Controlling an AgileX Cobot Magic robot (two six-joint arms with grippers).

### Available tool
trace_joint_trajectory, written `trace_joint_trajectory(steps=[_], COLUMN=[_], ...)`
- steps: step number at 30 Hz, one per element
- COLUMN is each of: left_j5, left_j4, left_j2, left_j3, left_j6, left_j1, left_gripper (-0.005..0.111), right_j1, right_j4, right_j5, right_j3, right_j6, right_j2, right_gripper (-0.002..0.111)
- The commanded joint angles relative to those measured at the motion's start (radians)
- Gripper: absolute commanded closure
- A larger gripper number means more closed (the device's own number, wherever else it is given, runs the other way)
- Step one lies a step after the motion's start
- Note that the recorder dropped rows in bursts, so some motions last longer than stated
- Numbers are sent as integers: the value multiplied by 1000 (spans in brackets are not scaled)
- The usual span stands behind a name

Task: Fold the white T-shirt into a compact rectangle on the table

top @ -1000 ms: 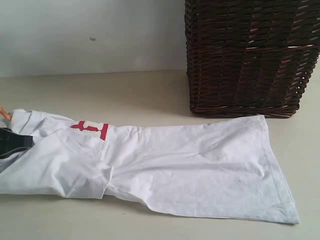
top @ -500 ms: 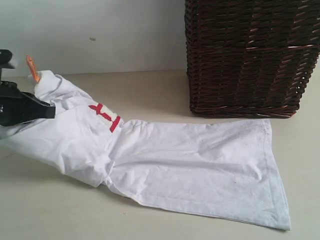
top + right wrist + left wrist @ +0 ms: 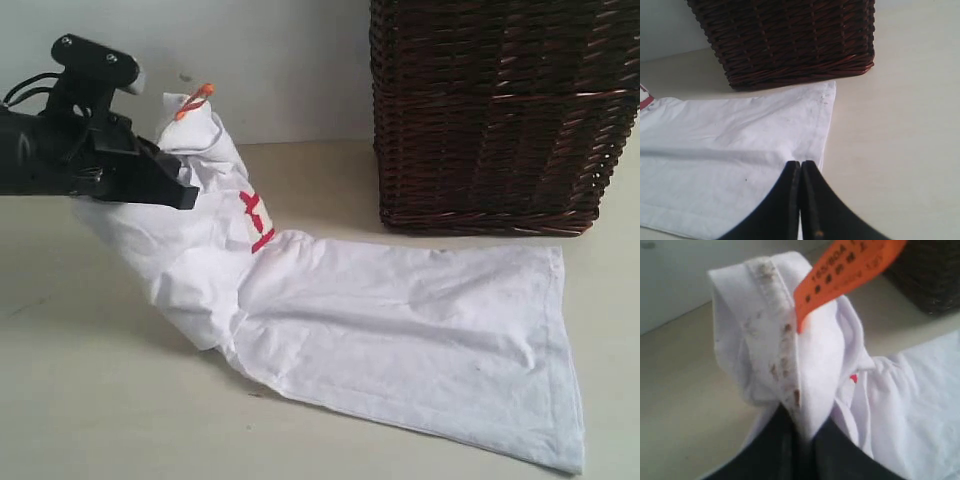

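The white T-shirt (image 3: 400, 320) lies lengthwise on the table (image 3: 90, 400), its hem end flat at the right. Its collar end is raised off the table at the left, where my left gripper (image 3: 186, 196) is shut on the cloth. In the left wrist view the gripper (image 3: 802, 432) pinches a fold of the white T-shirt (image 3: 820, 365) just below the stained collar band and an orange tag (image 3: 850, 265). Red lettering (image 3: 255, 220) shows on the lifted part. My right gripper (image 3: 801, 165) is shut and empty, above the shirt's hem edge (image 3: 827, 120); the exterior view does not show it.
A dark brown wicker basket (image 3: 500, 110) stands at the back right, close behind the shirt's hem end. A pale wall rises behind the table. Bare table surface lies in front of the shirt and to the left.
My left gripper has risen and moved right with the collar end, lifting that part of the shirt off the table. The hem end has slid slightly right.
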Motion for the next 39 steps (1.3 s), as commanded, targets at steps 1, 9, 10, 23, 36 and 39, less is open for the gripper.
trace_joint_trajectory(steps=[1,9,10,23,36,39], left_j5=[-13,-51,-51,17,167,165], left_j4=[-12,-12,-12,23,-4,-6], left_j2=[36,37,37,37,34,18], left_j3=[-48,-48,-48,53,129,129], left_j6=[-30,-55,-55,3,-7,-4], left_j1=[-12,125,157,407,398,368], left_gripper=[107,107,107,107,107,107], right_j1=[1,1,1,1,1,1], right_j4=[3,3,3,3,3,3], right_j5=[-3,-3,-3,-3,-3,-3], right_j3=[5,5,5,5,5,5], right_j6=[-5,-5,-5,-5,-5,-5], right_j2=[-4,-4,-4,-4,-4,-4], right_gripper=[108,108,108,108,108,108])
